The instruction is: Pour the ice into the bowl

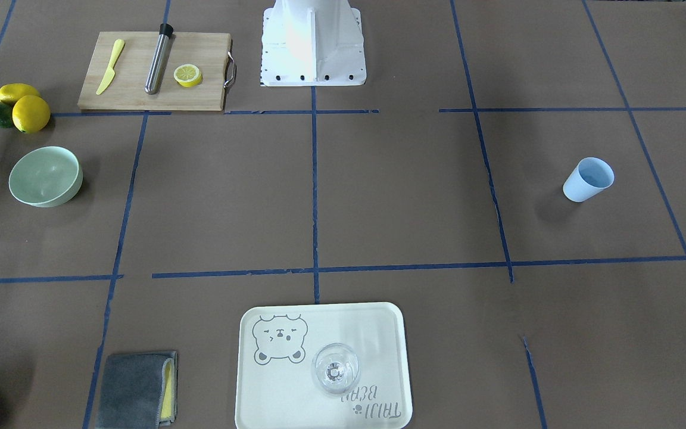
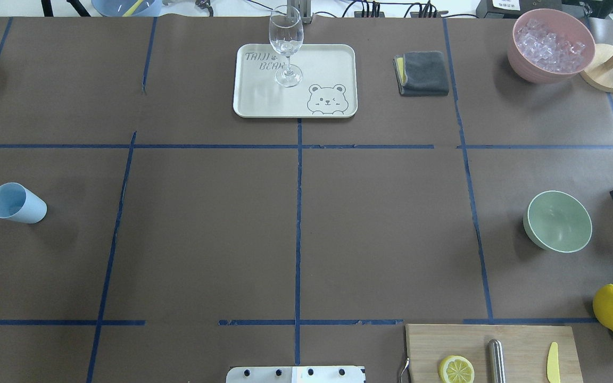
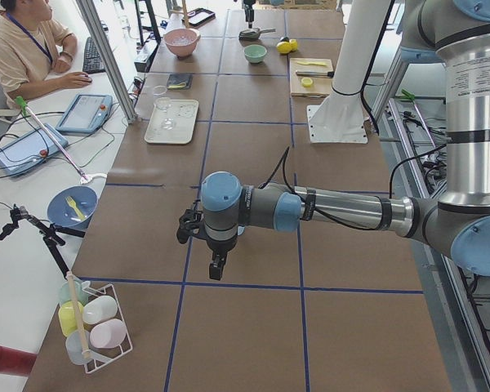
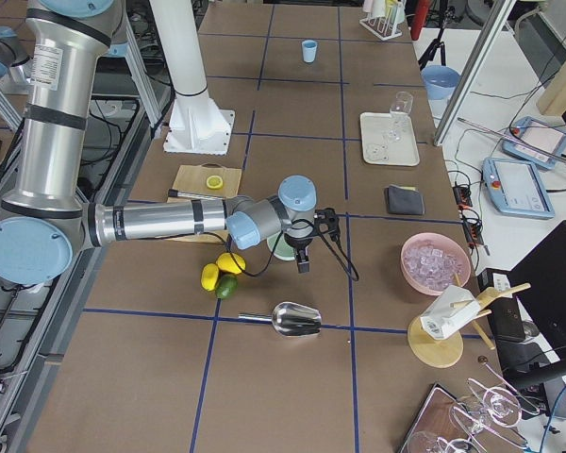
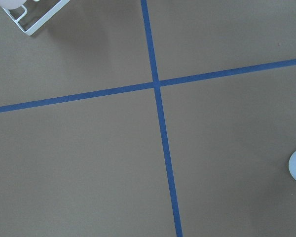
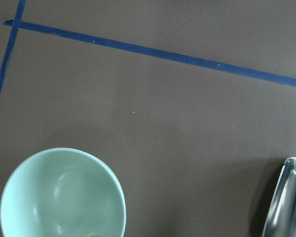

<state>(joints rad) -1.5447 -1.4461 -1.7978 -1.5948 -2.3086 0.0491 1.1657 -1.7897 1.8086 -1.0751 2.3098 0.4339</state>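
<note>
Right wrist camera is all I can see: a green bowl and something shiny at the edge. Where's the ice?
Observer: The ice is heaped in a pink bowl at the table's far right corner, apart from the green bowl.
Operator: And the shiny thing?
Observer: That is a metal scoop, lying on the table near the lemons.
Operator: Any cup around?
Observer: Yes, a light blue cup stands alone, far over on the table's left side.
</note>
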